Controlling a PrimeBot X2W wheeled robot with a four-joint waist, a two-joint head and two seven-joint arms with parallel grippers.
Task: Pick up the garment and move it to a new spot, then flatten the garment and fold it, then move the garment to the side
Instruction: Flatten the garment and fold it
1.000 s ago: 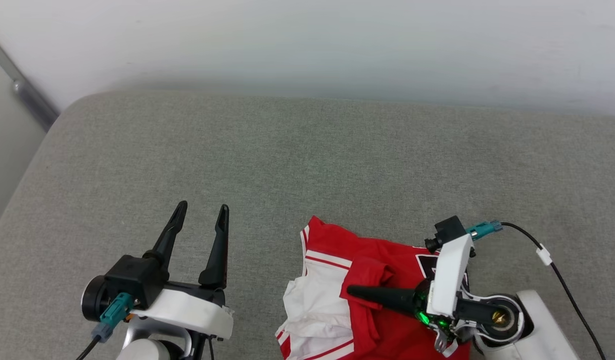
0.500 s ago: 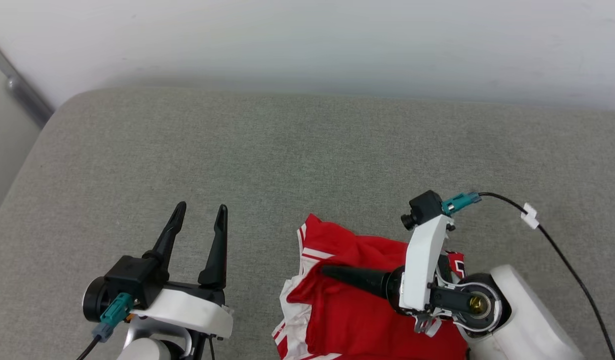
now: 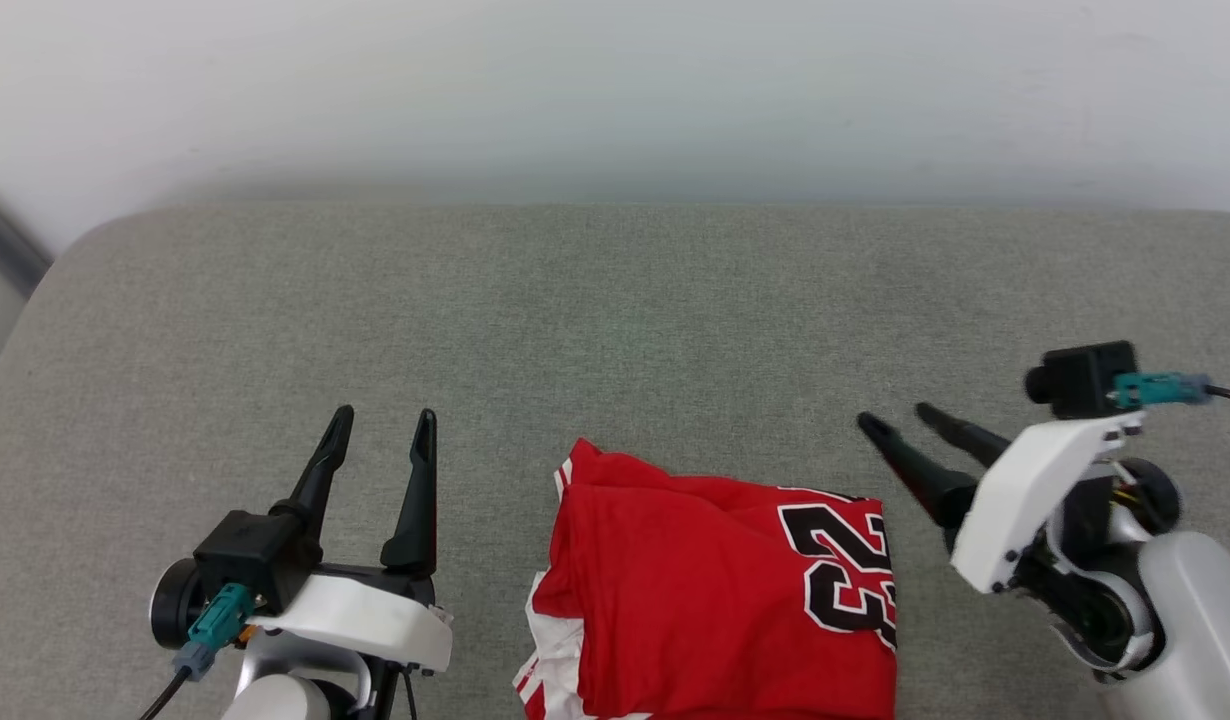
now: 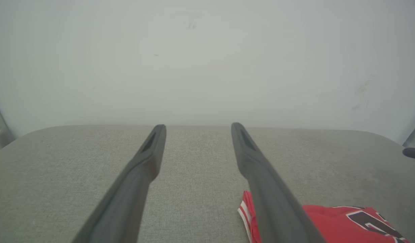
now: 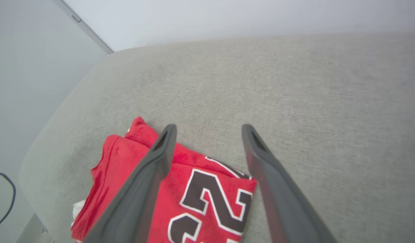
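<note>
Fingers (image 4: 140, 168) parted above grey cushion (image 4: 59, 162), garment (image 4: 342, 222) nearby.

The folded red jersey T-shirt with black, white-edged number print (image 3: 695, 590) runs off the head view's bottom edge, hiding its near hem. In the left wrist view a finger of the left gripper (image 4: 198, 126) covers part of the T-shirt, and the frame corner cuts its number. Right of the T-shirt there, a dark tip (image 4: 413, 152) is cropped; what it belongs to cannot be told.

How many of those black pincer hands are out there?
2. The left gripper is left of the red garment, and the right gripper is just right of it; both are open and empty.
</note>
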